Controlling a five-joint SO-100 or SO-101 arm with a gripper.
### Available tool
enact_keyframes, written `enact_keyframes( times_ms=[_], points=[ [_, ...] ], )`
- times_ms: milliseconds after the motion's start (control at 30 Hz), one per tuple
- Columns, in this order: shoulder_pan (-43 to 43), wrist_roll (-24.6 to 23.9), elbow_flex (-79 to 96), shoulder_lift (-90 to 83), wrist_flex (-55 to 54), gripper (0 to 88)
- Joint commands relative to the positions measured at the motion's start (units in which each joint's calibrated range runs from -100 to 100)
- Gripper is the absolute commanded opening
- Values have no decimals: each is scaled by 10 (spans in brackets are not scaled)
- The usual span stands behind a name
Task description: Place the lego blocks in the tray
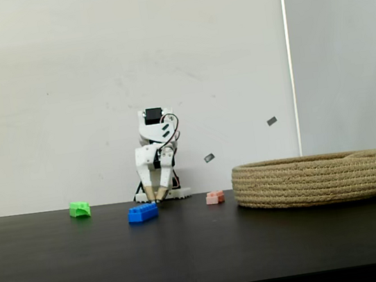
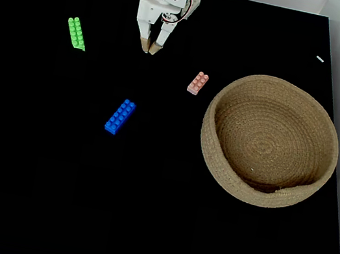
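Our gripper hung closed and empty near the tabletop's far edge; we judged it should straddle the blue brick's narrow sides squarely before closing.

No text, label, brand, number or sign can be read in either fixed view.
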Motion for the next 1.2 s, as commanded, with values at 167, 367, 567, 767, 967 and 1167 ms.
enact_keyframes(
  times_ms=[167,367,567,767,967,1167],
  points=[
    [4,0,7,-4,2,2],
    [3,1,7,-4,3,1],
    [11,9,7,-1,5,1],
    [6,12,7,4,6,1],
    [4,4,7,1,6,3],
    [2,3,7,-4,4,0]
  ],
)
